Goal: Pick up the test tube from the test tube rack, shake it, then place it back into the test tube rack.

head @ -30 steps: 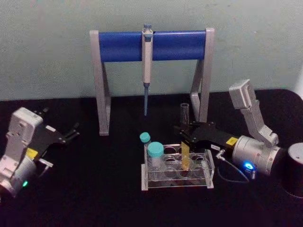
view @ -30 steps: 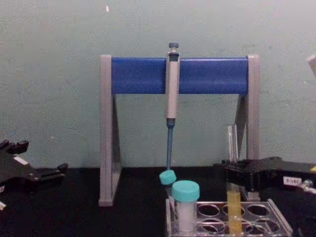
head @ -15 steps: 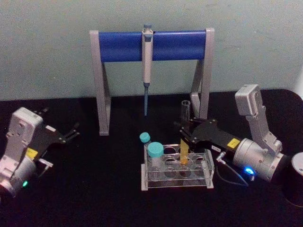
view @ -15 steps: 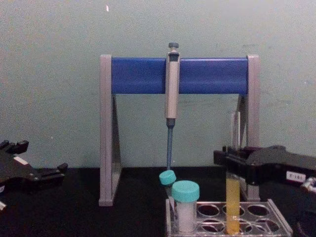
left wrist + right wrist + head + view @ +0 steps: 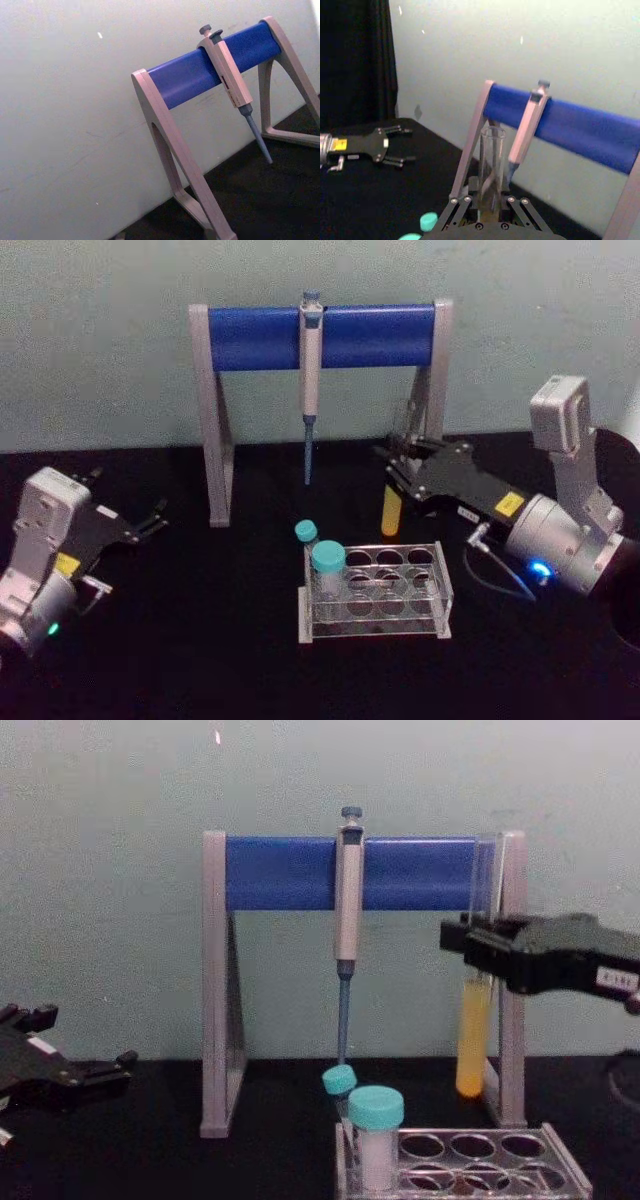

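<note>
My right gripper (image 5: 397, 480) (image 5: 478, 948) is shut on the test tube (image 5: 391, 515) (image 5: 474, 1035), a clear glass tube with yellow liquid in its lower part. It holds the tube upright in the air, its rounded bottom well above the test tube rack (image 5: 375, 618) (image 5: 500, 1162) and a little behind it. In the right wrist view the open glass top (image 5: 491, 160) rises between the fingers. My left gripper (image 5: 155, 518) (image 5: 125, 1065) is open and rests low at the far left, away from the rack.
Two teal-capped white tubes (image 5: 328, 557) (image 5: 306, 531) stand in the rack's left end. Behind it is the grey-and-blue stand (image 5: 320, 337) with a pipette (image 5: 311, 370) hanging from its bar. The raised tube is close to the stand's right leg (image 5: 512, 1020).
The right gripper has lifted the test tube straight up out of its rack hole, from seated to fully clear above the rack. The left arm has not moved.
</note>
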`<action>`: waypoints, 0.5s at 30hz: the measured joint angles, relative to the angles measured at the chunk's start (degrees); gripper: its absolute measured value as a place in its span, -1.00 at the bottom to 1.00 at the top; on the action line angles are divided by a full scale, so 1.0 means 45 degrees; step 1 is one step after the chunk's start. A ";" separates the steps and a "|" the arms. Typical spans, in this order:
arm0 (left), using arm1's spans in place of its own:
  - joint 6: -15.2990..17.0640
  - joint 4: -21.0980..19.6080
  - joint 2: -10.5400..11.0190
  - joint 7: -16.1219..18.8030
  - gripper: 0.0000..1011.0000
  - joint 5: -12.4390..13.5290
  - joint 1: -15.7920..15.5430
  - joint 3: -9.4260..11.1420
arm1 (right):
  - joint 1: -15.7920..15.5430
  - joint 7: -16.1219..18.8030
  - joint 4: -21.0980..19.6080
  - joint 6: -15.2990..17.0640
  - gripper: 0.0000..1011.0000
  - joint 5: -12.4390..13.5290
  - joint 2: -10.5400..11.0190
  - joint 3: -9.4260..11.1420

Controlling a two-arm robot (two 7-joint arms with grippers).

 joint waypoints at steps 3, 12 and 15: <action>0.0000 0.0000 0.0000 0.0000 1.00 0.0001 0.0000 0.0000 | 0.0140 0.0073 -0.0072 -0.0040 -0.54 -0.0053 -0.0056 0.0037; 0.0000 0.0000 0.0000 0.0000 1.00 0.0000 0.0000 0.0000 | 0.0438 0.0249 0.0231 -0.0048 -0.54 -0.0070 -0.0271 -0.0012; 0.0000 0.0000 0.0000 0.0000 1.00 0.0000 0.0000 0.0000 | 0.0467 0.0226 0.0328 -0.0057 -0.54 -0.0072 -0.0317 0.0003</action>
